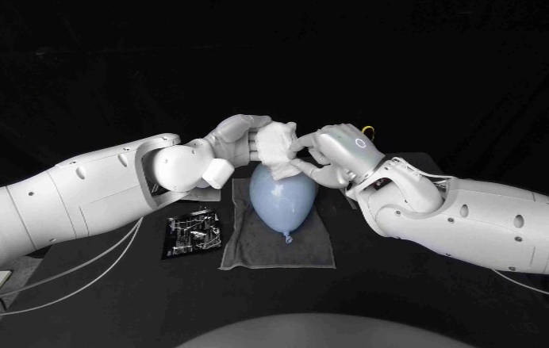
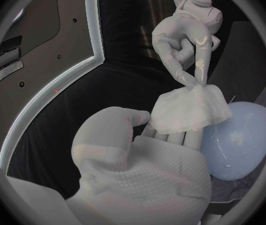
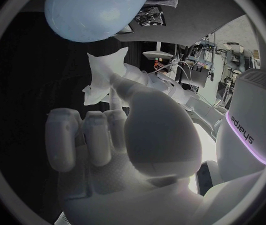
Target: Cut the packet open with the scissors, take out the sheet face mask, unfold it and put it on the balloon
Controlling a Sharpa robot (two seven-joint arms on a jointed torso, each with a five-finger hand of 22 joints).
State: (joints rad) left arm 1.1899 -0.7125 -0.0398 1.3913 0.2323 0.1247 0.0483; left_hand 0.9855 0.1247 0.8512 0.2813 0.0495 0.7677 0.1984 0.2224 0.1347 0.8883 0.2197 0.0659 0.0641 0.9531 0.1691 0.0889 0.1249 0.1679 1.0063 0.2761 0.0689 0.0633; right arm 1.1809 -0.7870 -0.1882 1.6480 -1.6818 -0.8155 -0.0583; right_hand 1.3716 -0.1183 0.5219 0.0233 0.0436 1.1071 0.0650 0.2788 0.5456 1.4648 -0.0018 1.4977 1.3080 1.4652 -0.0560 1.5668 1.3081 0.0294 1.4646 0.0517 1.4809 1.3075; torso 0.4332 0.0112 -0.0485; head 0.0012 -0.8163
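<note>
Sheet face mask (image 1: 277, 147), white and bunched, is held between both hands over the broad end of the pale blue balloon (image 1: 282, 196), which lies on a grey cloth (image 1: 246, 245) on the black table (image 1: 114, 300). Left hand (image 1: 238, 140) has its fingers extended under one edge of the mask with the thumb alongside, and right hand (image 1: 335, 154) pinches the opposite corner between thumb and a finger, its other fingers curled. Packet (image 1: 190, 233) lies flat on the table just beside the cloth, on the left arm's side.
</note>
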